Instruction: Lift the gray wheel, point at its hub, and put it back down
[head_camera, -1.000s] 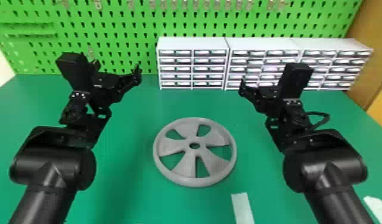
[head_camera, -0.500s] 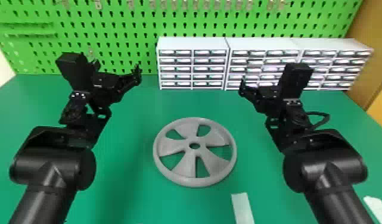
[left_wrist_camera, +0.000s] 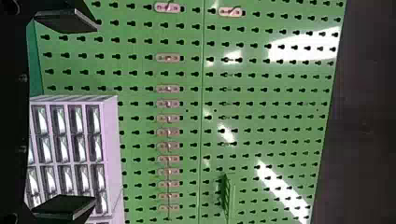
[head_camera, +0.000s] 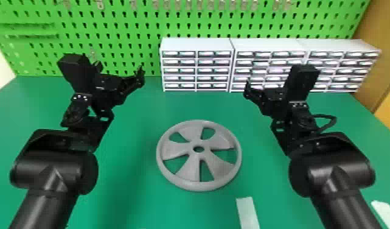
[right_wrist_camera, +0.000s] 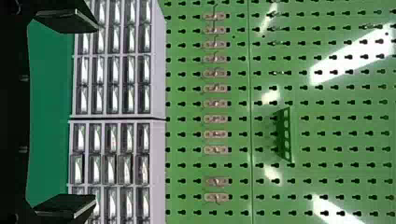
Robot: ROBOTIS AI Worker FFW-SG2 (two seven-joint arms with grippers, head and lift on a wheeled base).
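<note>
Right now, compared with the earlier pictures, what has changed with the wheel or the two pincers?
Nothing has visibly changed. The gray wheel still lies flat on the table, and the left pincer and right pincer, open and empty, are where they were.

The robot's left arm and right arm extended forward, bent (near mirror images of each other). Its left gripper and right gripper were well apart, each with black fingers spread wide.

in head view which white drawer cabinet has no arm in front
The leftmost cabinet; the right arm partly hides both the middle cabinet and the rightmost cabinet.
</note>
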